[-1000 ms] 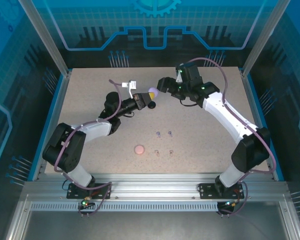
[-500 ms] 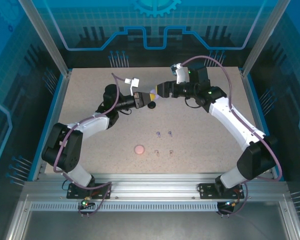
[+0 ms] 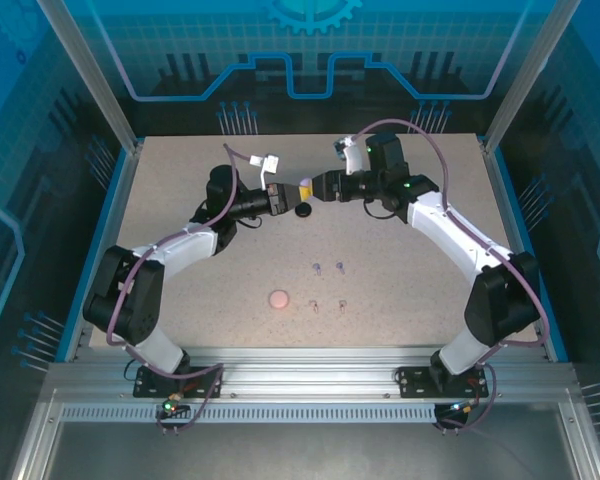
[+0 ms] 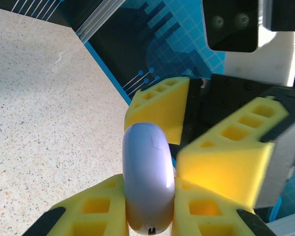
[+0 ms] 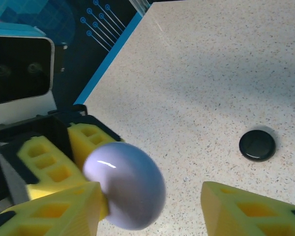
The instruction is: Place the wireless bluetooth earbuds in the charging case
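While the left gripper [image 4: 150, 219] pinched the lavender case [image 4: 147, 182] tight, the right gripper [image 5: 157, 216] bracketed it.
Right jaws stood partly open, one pad touching the case, the other apart. Lavender earbuds [image 3: 317, 268] and beige earbuds [image 3: 314, 304] lay on the table [image 3: 180, 220], well apart from both grippers.
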You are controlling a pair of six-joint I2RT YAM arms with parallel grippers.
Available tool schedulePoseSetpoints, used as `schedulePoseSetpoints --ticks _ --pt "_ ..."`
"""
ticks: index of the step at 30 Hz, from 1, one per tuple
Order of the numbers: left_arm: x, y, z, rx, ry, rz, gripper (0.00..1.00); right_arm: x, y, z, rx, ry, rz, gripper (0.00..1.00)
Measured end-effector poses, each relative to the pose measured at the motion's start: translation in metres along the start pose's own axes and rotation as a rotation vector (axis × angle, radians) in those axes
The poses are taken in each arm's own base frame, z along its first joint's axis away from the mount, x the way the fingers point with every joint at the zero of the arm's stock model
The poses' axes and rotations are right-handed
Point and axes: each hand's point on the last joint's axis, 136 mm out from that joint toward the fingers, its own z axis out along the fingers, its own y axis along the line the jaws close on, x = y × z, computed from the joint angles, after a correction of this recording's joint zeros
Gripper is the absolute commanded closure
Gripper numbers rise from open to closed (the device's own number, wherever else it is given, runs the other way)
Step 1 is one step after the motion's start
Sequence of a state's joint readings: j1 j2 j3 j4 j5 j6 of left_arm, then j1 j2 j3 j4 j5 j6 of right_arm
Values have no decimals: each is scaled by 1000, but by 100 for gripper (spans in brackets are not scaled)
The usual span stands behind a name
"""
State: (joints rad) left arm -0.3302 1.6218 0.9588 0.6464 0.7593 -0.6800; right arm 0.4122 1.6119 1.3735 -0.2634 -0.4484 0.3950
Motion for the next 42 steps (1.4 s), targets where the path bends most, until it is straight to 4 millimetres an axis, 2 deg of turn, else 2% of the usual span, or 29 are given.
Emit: schedulePoseSetpoints --ticks 4,9,14,23,31,42 --pt "1 2 -1 -9 3 -9 100 3 -15 -1 19 -4 30 49" --pt "-3 -9 -4 13 0 12 100 17 -42 -1 69 11 84 49" --pt "-3 -15 -5 29 5 22 100 25 -49 -4 67 25 116 48" --pt "2 -27 -5 89 50 34 100 6 -24 -38 -63 -26 71 49" --pt "-1 -37 -5 129 53 64 100 6 -8 -40 -148 -15 54 51" --pt "1 -34 -4 132 59 62 100 9 3 -33 -185 0 43 54"
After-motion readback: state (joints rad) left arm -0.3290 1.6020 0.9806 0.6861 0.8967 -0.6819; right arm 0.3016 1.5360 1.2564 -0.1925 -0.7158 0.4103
